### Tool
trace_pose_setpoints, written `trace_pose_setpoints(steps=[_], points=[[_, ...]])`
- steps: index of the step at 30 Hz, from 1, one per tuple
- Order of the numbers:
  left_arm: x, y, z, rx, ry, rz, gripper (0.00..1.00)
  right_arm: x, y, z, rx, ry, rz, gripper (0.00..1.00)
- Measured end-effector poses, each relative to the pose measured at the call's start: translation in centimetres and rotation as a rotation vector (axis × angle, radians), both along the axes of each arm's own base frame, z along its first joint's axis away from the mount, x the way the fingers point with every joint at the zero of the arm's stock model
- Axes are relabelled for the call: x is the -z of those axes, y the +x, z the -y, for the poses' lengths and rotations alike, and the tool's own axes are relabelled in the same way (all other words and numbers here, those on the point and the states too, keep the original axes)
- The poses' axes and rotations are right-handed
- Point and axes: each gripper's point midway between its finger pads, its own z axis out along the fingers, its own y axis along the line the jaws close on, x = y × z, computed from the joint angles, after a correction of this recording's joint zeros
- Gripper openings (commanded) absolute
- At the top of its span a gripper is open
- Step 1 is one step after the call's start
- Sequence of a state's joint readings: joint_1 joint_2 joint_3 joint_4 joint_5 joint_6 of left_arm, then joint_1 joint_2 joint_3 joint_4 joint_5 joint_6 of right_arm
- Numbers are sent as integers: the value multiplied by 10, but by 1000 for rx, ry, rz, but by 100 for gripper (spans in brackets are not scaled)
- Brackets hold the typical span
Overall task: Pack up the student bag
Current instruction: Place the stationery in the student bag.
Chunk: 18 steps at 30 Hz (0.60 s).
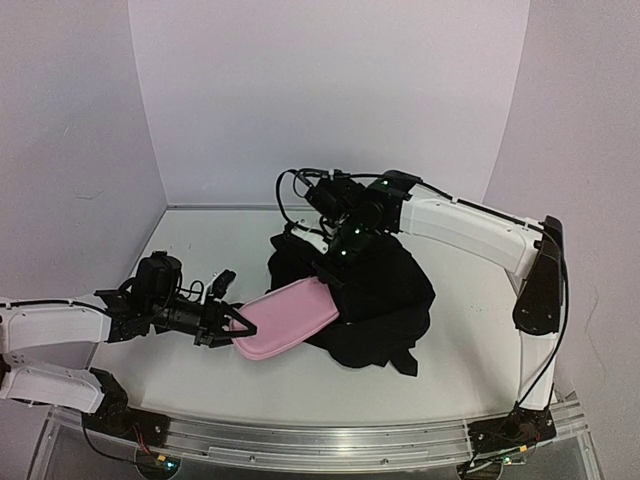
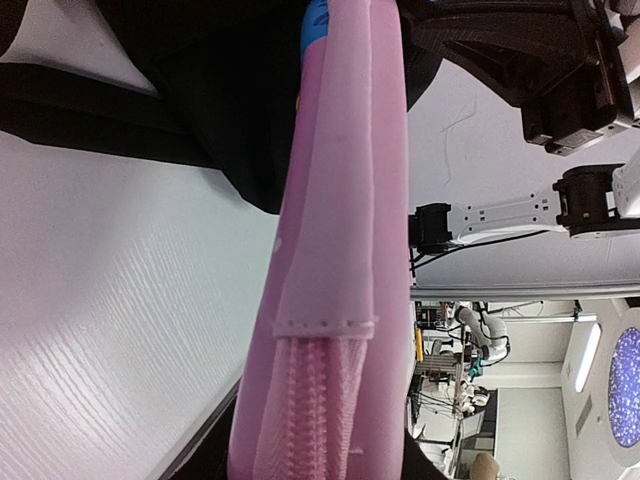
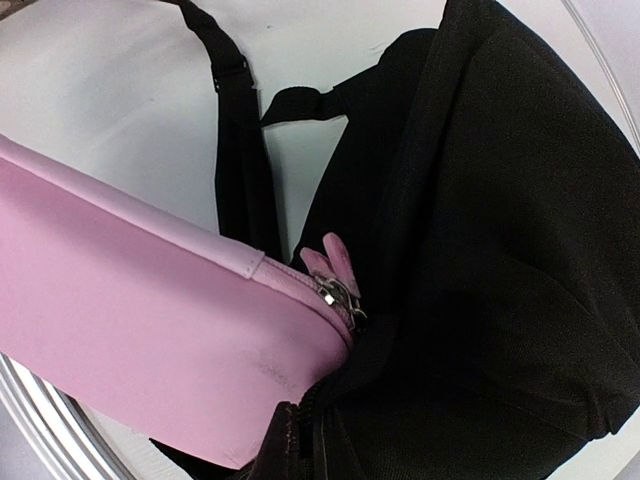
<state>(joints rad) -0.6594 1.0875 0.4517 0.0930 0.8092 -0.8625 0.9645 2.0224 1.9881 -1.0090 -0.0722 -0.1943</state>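
Two tools share the loading step: the left tool [image 1: 232, 328] is clamped on the pink pencil case [image 1: 290, 318], its far end at the zip mouth of the student bag [image 1: 385, 290] lying on the bench [image 1: 300, 392], while the closed right tool [image 1: 335, 262] seems to pinch the bag's rim. Next, the case needs pushing deeper; no writing is legible.

Matt cloth bag [image 1: 385, 295], smooth pink case [image 1: 290, 318]
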Motion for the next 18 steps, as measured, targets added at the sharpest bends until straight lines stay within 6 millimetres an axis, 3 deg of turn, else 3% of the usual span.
trace_pose_setpoints(steps=[10, 15, 18], points=[[-9, -3, 2, 58, 42, -2, 0, -4, -9, 4, -77, -9, -3, 2], [1, 4, 19, 114, -6, -31, 0, -3, -15, 10, -86, -19, -38, 1], [9, 11, 33, 132, -38, -44, 0, -5, -25, 1, -119, 29, -83, 0]])
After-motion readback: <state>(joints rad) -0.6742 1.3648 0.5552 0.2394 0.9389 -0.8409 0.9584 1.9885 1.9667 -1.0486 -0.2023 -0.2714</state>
